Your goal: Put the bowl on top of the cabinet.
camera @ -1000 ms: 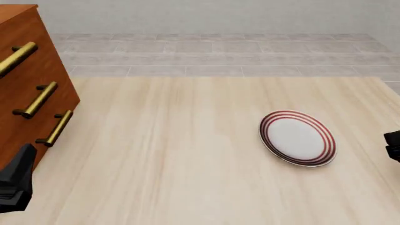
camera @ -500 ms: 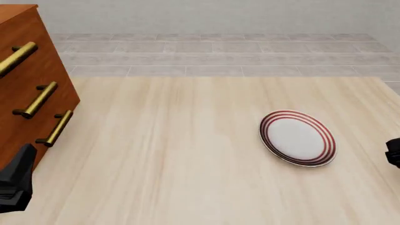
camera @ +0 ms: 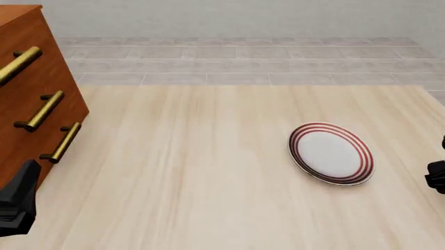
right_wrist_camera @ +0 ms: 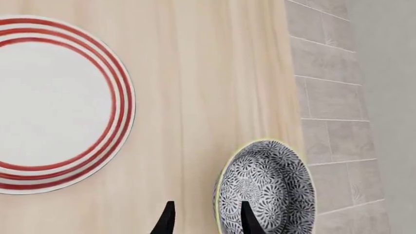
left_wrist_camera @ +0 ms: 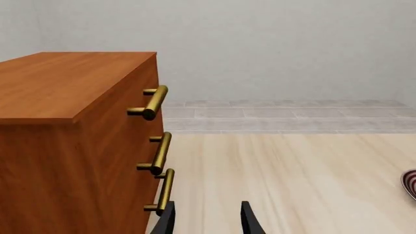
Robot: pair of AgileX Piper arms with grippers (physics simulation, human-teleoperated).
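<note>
We see the bowl (right_wrist_camera: 265, 187) only in the right wrist view; it sits on the desk (camera: 208, 156) close to the desk's edge, beyond which grey floor tiles show, and it lies outside the front view altogether. The right gripper (right_wrist_camera: 204, 218) hangs right over it, fingers (right_wrist_camera: 167, 219) spread, with one fingertip over the bowl's speckled inside and the other over bare wood on the side toward the plate (right_wrist_camera: 55, 105). So the rim lies about between the two tips, which is the relation the coming grasp turns on: we judge the right arm needs only a short descent to straddle that rim. Being round, the bowl offers no long axis to line up with.

The left gripper (left_wrist_camera: 206, 219) points across the desk beside the cabinet (left_wrist_camera: 71, 141), its fingers also parted and holding nothing. It is the nearer arm to the cabinet top, while the right is clearly nearer the bowl, well apart from the cabinet on the far side of the plate
</note>
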